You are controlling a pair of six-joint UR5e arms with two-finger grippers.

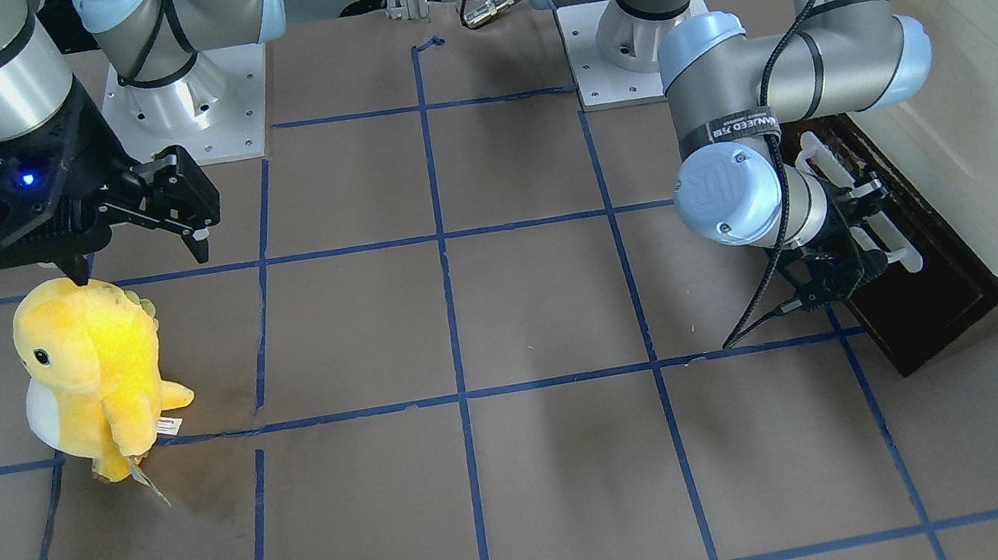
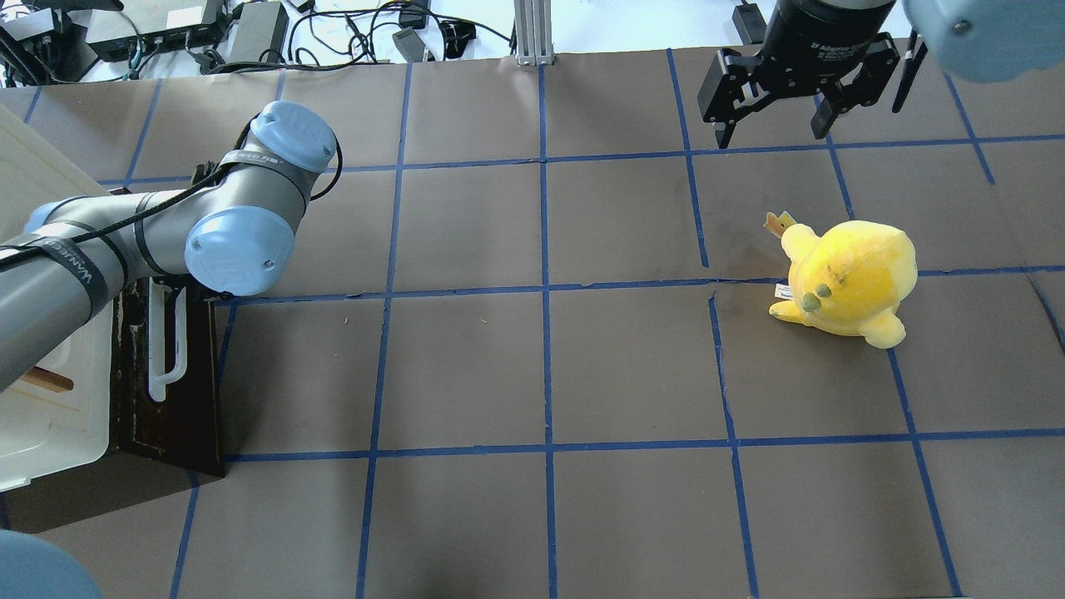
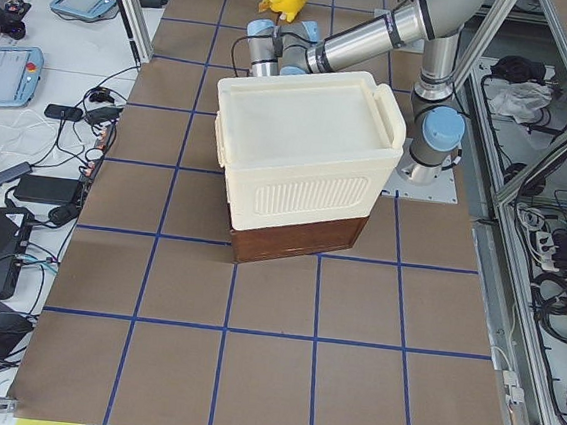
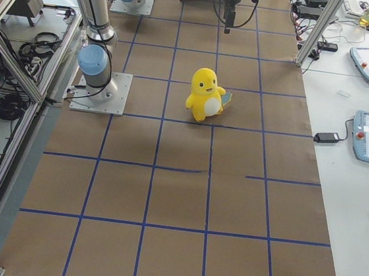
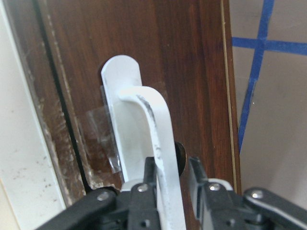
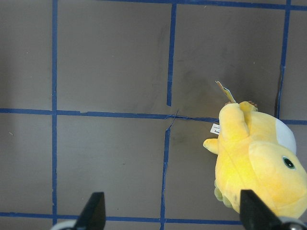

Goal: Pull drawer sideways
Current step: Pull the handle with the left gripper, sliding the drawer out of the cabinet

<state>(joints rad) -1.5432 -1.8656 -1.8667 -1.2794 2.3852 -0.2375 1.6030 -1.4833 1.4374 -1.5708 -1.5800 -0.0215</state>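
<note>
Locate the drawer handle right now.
Overhead view, far left: the handle runs along the drawer front, under the cabinet, with the left gripper around it.

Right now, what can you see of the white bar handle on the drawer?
The long glossy white bar handle, plastic-looking, has rounded bends onto flat end plates. It is mounted on the dark brown wooden drawer front, which looks shut under the cream-white cabinet. The left gripper has its jaws on either side of the bar; scuff marks run along its edge.
</note>
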